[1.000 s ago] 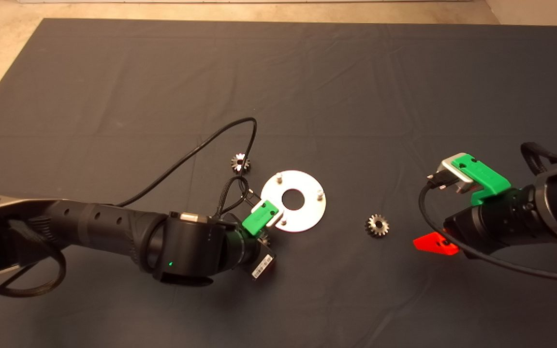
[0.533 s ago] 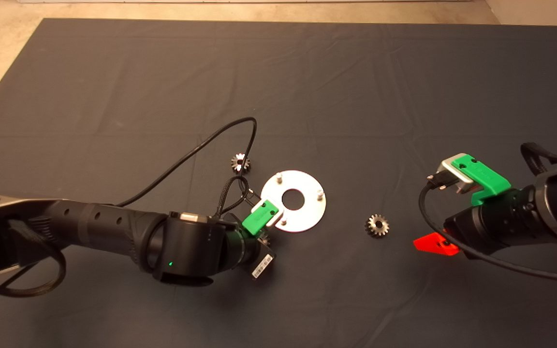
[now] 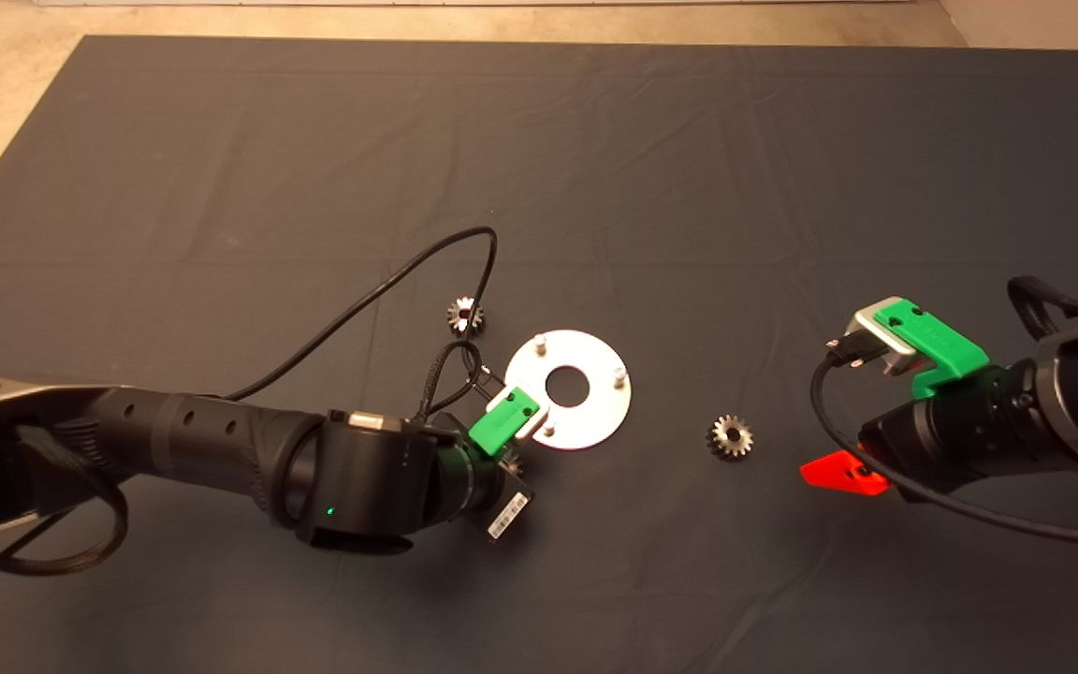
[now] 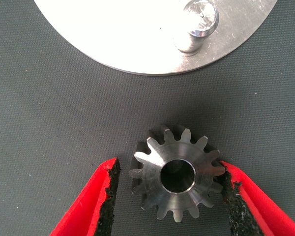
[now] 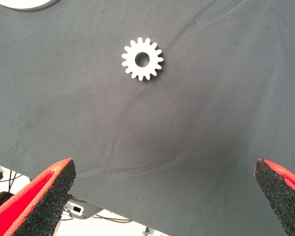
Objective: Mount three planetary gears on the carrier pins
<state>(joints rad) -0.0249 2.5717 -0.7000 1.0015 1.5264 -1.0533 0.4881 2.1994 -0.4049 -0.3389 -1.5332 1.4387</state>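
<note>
Dark mat (image 3: 595, 168) covers your worktop. Disc (image 3: 595, 412) sits mid-mat, carrier pins (image 3: 542, 344) all bare. Your left pincer (image 4: 169, 191) is spread around one gear (image 4: 176, 176) lying flat just beside the disc; one pad (image 4: 231, 189) touches its teeth, the other is apart. Your right pincer (image 5: 162, 196) hangs wide open near a second gear (image 3: 731, 436). Third gear (image 3: 465, 315) lies beside a black cable (image 3: 389, 281).

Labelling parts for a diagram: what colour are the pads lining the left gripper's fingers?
Black, rough-textured pads on red fingers, clearest in the left wrist view, either side of a gear.
</note>
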